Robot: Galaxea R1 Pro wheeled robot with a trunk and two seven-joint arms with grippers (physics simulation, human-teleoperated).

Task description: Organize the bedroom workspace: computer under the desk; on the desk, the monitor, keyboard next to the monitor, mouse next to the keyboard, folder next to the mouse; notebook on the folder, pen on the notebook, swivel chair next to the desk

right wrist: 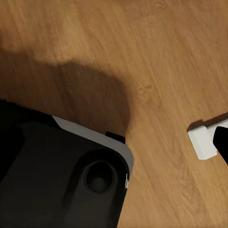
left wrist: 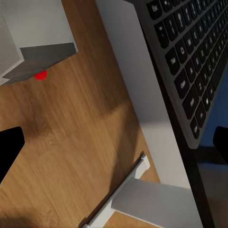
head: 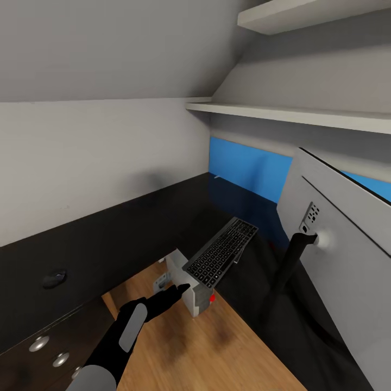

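The slim dark-grey keyboard (head: 221, 252) on the glossy black desk's (head: 108, 239) inner edge is approached by the left gripper (head: 182, 288), fingers spread wide; closing around it is called for next.

A wooden floor (head: 217, 347) of warm light-brown planks fills the near middle of the head view, with soft dark shadows lying across it. A plain pale wall (head: 92, 152) runs along the left side and meets a sloping ceiling (head: 108, 43) above. On the far right, two white shelves are fixed to the wall: a lower shelf (head: 282, 113) stretching out to the right edge, and an upper shelf (head: 304, 13) higher up near the top right corner. The same wood grain of the floor shows in both wrist views.
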